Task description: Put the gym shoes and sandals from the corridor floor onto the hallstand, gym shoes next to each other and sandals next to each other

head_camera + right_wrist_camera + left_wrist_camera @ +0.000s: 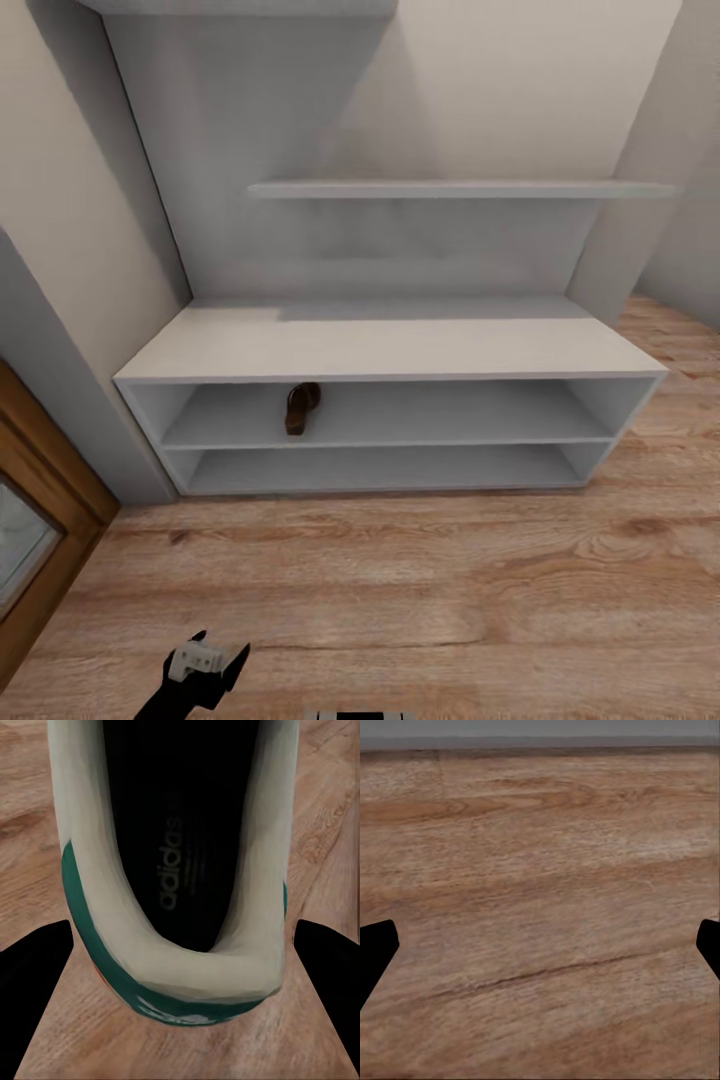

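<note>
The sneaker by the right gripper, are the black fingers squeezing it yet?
Apart. The right wrist view shows wood floor between each finger of the right gripper and the gym shoe.

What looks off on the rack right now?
One brown sandal sits alone on the upper tier of the shoe rack, lying at an angle, with no partner beside it. Otherwise nothing is damaged. A gym shoe sits between the right gripper's open fingers, on the floor.

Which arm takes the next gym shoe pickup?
Right. Its gripper is open with a gym shoe between the fingers, heel nearest. The left gripper faces bare corridor floor.
</note>
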`<state>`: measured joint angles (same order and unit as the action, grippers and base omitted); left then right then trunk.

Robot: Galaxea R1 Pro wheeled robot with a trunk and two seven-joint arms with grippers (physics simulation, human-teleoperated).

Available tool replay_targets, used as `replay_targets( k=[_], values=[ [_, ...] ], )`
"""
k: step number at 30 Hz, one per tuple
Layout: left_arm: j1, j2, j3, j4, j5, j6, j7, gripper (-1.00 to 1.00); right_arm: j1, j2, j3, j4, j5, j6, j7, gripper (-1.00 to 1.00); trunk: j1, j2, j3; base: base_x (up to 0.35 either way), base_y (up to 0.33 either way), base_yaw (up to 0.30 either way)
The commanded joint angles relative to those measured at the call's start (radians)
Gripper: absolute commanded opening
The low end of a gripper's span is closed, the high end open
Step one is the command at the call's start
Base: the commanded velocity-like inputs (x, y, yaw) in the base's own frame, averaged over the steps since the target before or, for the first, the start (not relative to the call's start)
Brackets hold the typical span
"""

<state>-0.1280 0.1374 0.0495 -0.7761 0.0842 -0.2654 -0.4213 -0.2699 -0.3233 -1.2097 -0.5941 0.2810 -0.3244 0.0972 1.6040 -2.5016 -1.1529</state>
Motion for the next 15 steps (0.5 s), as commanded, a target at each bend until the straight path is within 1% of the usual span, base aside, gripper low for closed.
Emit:
replay_targets(
  k=[1,3,4,5,9,10,11,13,15],
  values=[
    [0.000,0.005,0.008,0.001,0.010,0.000,-0.020,1.00,-0.002,0.000,-0.009,0.000,0.005,-0.005,0.010,-1.00,0.000,0.000,-0.001,-0.101,0.000,0.000],
    [0.002,0.025,0.032,0.003,0.013,-0.001,-0.052,1.00,-0.002,0.000,-0.008,0.000,0.005,-0.005,0.010,-1.00,0.000,0.000,-0.001,-0.053,0.000,0.000],
    [0.003,0.029,0.037,0.004,0.013,-0.001,-0.057,1.00,-0.002,0.000,-0.008,0.000,0.005,-0.005,0.011,-1.00,0.000,0.000,-0.001,-0.033,0.000,0.000],
    [0.003,0.036,0.053,0.021,0.013,-0.002,-0.069,1.00,-0.002,0.001,-0.008,0.000,0.006,-0.004,0.012,-1.00,0.000,0.000,-0.001,-0.011,0.000,0.000],
    [0.004,0.031,0.063,0.056,0.009,-0.003,-0.073,1.00,-0.002,0.004,-0.006,-0.001,0.004,-0.005,0.015,-1.00,0.000,0.000,-0.001,-0.004,0.000,0.000],
    [0.004,0.031,0.061,0.060,0.008,-0.003,-0.068,1.00,-0.002,0.019,-0.005,-0.004,0.003,-0.005,0.015,-1.00,0.000,0.000,-0.001,0.000,-0.017,-0.023],
    [0.004,0.031,0.061,0.060,0.007,-0.003,-0.068,1.00,-0.002,0.021,-0.005,-0.005,0.003,-0.005,0.015,-1.00,0.000,0.000,0.000,0.000,-0.077,-0.026],
    [0.004,0.031,0.060,0.060,0.007,-0.006,-0.067,1.00,-0.002,0.022,-0.005,-0.005,0.003,-0.005,0.014,-1.00,0.000,0.000,0.000,0.000,-0.142,-0.017],
    [0.004,0.031,0.060,0.060,0.006,-0.024,-0.066,1.00,-0.002,0.024,-0.005,-0.003,0.004,-0.005,0.014,-1.00,0.000,0.000,0.000,0.000,-0.219,-0.007]
  ],
)
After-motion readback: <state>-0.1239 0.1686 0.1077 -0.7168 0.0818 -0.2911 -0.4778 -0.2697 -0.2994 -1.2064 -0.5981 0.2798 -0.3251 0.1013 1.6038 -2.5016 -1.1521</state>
